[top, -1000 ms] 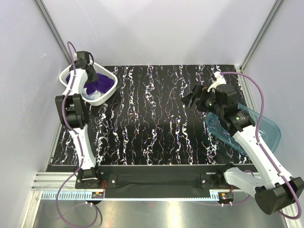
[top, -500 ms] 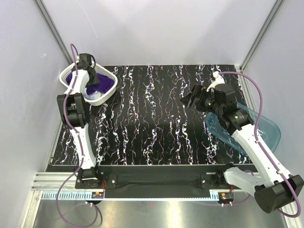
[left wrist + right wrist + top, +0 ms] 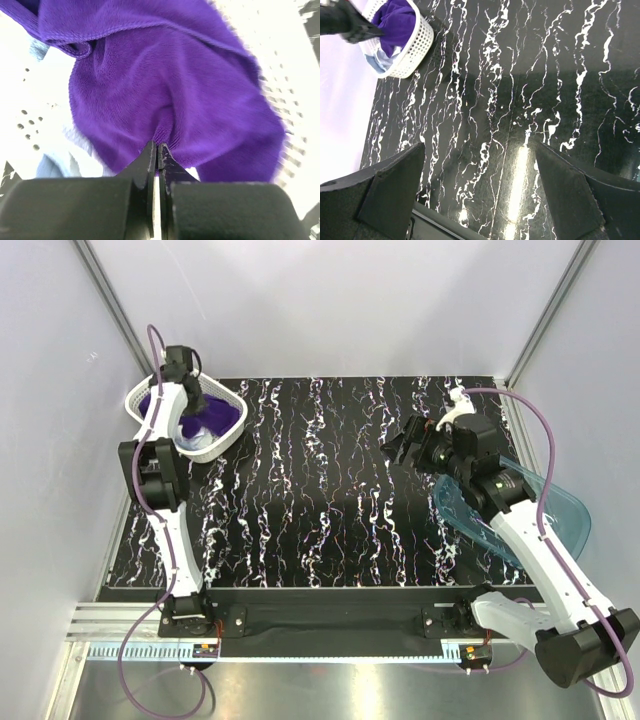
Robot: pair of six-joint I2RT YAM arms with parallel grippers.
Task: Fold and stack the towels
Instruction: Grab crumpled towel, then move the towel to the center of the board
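Note:
The deep purple towel (image 3: 212,416) lies bunched in the white lattice basket (image 3: 226,445) at the far left of the table. My left gripper (image 3: 193,400) is down in the basket, shut on a pinch of the purple towel (image 3: 165,95). A light blue towel (image 3: 50,167) shows under the purple one, and in the right wrist view (image 3: 374,61). I cannot make out the white towel. My right gripper (image 3: 397,450) is open and empty, held above the right middle of the table; its fingers (image 3: 390,187) frame bare table.
The translucent blue tub (image 3: 560,515) sits at the table's right edge under my right arm. The table top (image 3: 320,490) is black with white marbling. White walls close in on both sides. The basket also shows in the right wrist view (image 3: 415,45).
My left gripper has shifted slightly up and back inside the basket with the purple towel, which has bunched a little. The right arm has barely moved.

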